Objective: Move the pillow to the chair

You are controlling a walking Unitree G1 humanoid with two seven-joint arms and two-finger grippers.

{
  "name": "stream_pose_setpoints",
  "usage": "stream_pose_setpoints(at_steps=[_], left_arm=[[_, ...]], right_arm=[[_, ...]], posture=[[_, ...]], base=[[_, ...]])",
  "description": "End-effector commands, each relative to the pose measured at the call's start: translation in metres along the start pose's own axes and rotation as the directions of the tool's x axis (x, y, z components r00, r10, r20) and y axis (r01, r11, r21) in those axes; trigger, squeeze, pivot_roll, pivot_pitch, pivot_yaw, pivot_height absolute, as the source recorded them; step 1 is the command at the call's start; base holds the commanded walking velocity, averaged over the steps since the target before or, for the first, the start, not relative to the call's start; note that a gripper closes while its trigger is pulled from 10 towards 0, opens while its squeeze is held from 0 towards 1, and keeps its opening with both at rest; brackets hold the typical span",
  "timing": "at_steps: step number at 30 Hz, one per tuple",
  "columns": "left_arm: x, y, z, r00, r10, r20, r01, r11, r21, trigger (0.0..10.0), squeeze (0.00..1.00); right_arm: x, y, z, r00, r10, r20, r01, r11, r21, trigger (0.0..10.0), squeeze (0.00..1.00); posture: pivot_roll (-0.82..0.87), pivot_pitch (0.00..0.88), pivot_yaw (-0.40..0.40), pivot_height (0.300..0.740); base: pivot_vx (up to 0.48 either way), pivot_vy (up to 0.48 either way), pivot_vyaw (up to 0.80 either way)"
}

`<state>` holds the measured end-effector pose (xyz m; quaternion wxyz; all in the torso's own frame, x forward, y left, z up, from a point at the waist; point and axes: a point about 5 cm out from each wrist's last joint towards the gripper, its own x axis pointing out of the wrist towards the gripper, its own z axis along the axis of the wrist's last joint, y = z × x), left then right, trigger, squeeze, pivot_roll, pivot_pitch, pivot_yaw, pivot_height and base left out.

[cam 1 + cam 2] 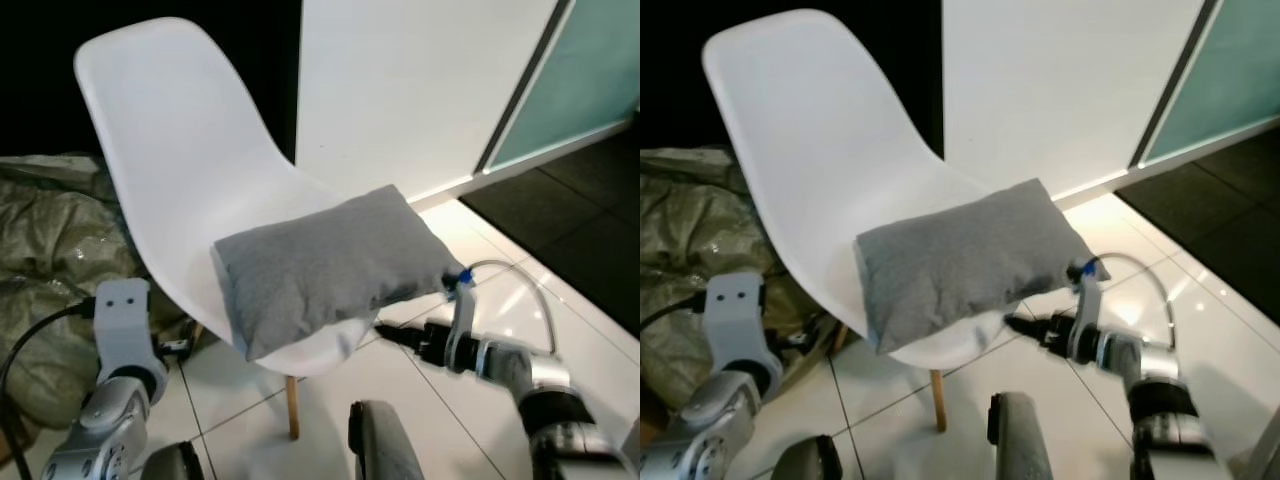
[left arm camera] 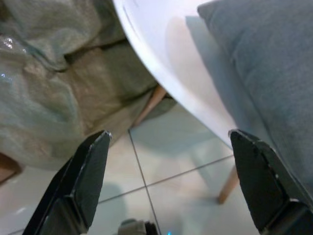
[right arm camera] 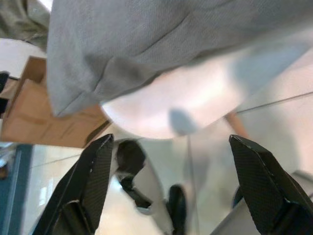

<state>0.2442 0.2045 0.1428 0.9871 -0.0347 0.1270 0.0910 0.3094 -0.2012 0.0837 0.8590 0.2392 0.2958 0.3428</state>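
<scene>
A grey pillow (image 1: 325, 265) lies flat on the seat of a white shell chair (image 1: 180, 150), with its front edge overhanging the seat a little. My right gripper (image 1: 395, 335) reaches in low from the right, just under the pillow's front right corner and apart from it. In the right wrist view the right gripper (image 3: 171, 142) is open, with the pillow (image 3: 161, 44) and the seat's front edge beyond the fingers. My left gripper (image 2: 168, 142) is open beside the chair's left edge, with nothing between its fingers (image 2: 90, 166). The pillow (image 2: 274, 63) is seen past the seat rim.
A crumpled olive-green cover (image 1: 45, 250) is heaped on the floor left of the chair. The chair's wooden leg (image 1: 292, 405) stands on glossy white tiles. A white wall and a teal glass panel (image 1: 580, 80) are behind. A cardboard box (image 3: 34, 112) sits on the floor.
</scene>
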Motion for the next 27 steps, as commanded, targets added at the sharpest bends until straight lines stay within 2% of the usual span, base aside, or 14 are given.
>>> stream_pose_setpoints(at_steps=[1,2,3,4,5,6,8,11,17,20,22,25,27], left_arm=[[-0.001,0.008,-0.005,1.0,0.016,-0.019,-0.016,1.0,0.012,10.0,0.0],[-0.001,0.012,-0.005,1.0,0.021,-0.019,-0.021,1.0,0.019,10.0,0.0],[0.0,0.015,-0.004,1.0,0.025,-0.015,-0.025,0.999,0.021,10.0,0.0],[0.0,0.015,-0.004,1.0,0.025,-0.015,-0.025,0.999,0.021,10.0,0.0],[0.0,0.017,-0.004,1.0,0.027,-0.005,-0.027,0.999,0.018,10.0,0.0],[0.0,0.017,-0.004,1.0,0.027,-0.005,-0.027,0.999,0.018,10.0,0.0],[0.001,0.016,-0.006,1.0,0.019,0.01,-0.019,1.0,0.025,10.0,0.0],[0.002,0.009,-0.01,1.0,-0.004,0.02,0.004,1.0,0.018,10.0,0.0],[-0.001,-0.004,-0.014,0.998,-0.053,0.043,0.053,0.999,0.007,10.0,0.0],[-0.002,-0.011,-0.024,0.996,-0.084,0.036,0.083,0.996,0.019,10.0,0.0],[-0.002,-0.011,-0.024,0.996,-0.084,0.036,0.083,0.996,0.019,10.0,0.0],[-0.001,-0.007,-0.036,0.997,-0.076,0.023,0.075,0.997,0.004,10.0,0.0],[-0.001,-0.004,-0.039,0.997,-0.07,0.021,0.07,0.998,0.005,10.0,0.0]], right_arm=[[-0.001,0.016,0.006,0.997,0.075,0.021,-0.073,0.996,-0.054,10.0,0.0],[-0.003,0.023,0.002,0.992,0.113,0.049,-0.111,0.993,-0.04,10.0,0.0],[-0.006,0.033,0.002,0.98,0.159,0.119,-0.159,0.987,-0.007,10.0,0.0],[-0.006,0.033,0.002,0.98,0.159,0.119,-0.159,0.987,-0.007,10.0,0.0],[-0.008,0.042,0.001,0.958,0.212,0.192,-0.221,0.975,0.023,10.0,0.0],[-0.008,0.042,0.001,0.958,0.212,0.192,-0.221,0.975,0.023,10.0,0.0],[-0.005,0.056,-0.003,0.923,0.286,0.258,-0.301,0.954,0.02,10.0,0.0],[-0.002,0.059,0.0,0.913,0.28,0.296,-0.296,0.955,0.01,10.0,0.0],[0.003,0.05,0.011,0.922,0.189,0.337,-0.202,0.979,0.004,10.0,0.0],[0.0,0.033,0.006,0.943,0.071,0.325,-0.073,0.997,-0.005,10.0,0.0],[0.0,0.033,0.006,0.943,0.071,0.325,-0.073,0.997,-0.005,10.0,0.0],[-0.006,0.019,0.001,0.95,-0.035,0.309,0.038,0.999,-0.002,10.0,0.0],[-0.008,0.017,0.0,0.951,-0.057,0.304,0.06,0.998,-0.001,10.0,0.0]], posture=[[-0.13,0.133,-0.058,0.52],[-0.13,0.121,-0.051,0.52],[-0.14,0.114,-0.045,0.52],[-0.14,0.114,-0.045,0.52],[-0.15,0.105,-0.041,0.525],[-0.15,0.105,-0.041,0.525],[-0.14,0.091,-0.035,0.534],[-0.14,0.071,-0.026,0.544],[-0.13,0.042,-0.027,0.563],[-0.13,0.023,-0.034,0.578],[-0.13,0.023,-0.034,0.578],[-0.14,0.011,-0.036,0.592],[-0.14,0.008,-0.038,0.597]], base=[[0.0,0.0,0.0],[0.0,0.0,0.0],[0.0,0.0,0.0],[0.0,0.0,0.0],[0.0,0.0,0.0],[0.0,0.0,0.0],[0.0,0.0,0.0],[0.0,0.0,0.0],[0.0,0.0,0.0],[0.0,0.0,0.0],[0.0,0.0,0.0],[0.0,0.0,0.0],[0.0,0.0,0.0]])
